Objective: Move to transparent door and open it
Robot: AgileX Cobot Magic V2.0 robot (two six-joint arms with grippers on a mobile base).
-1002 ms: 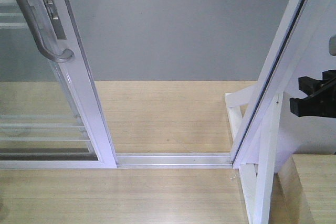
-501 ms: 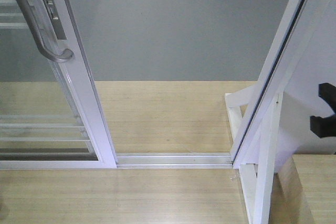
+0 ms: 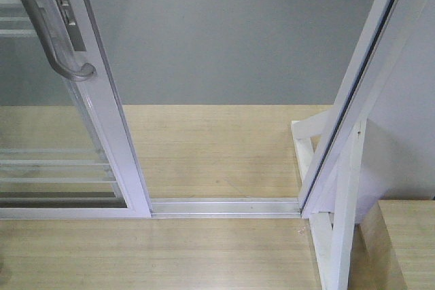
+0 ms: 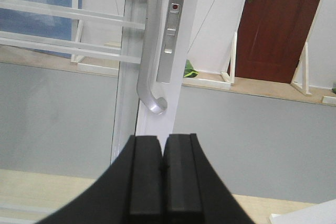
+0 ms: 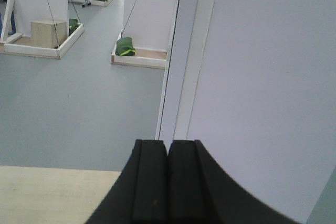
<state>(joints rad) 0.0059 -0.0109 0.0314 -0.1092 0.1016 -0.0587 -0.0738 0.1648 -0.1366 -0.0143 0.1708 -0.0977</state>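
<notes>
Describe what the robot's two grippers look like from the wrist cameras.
Both look alike. The left gripper and the right gripper each show two flat, rectangular matte-black jaws side by side, on a black body that flares outward toward the camera. No cables, markings or labels show. Nothing of the arms behind them is in view.

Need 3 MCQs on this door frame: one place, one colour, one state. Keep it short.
1. In the front view, where is the transparent door?
A. left
B. right
C. centre

2. What colour is the far door in the left wrist view?
A. white
B. reddish brown
C. blue

3. How do the left gripper jaws stand?
A. wide open
B. shut on the handle
C. shut, holding nothing

Answers:
1 A: its white frame and grey pull handle stand at the left edge, with the track bare beside it.
2 B: dark red-brown panels beside white walls.
3 C: the two pads meet, and the handle hangs beyond them, untouched.
</notes>
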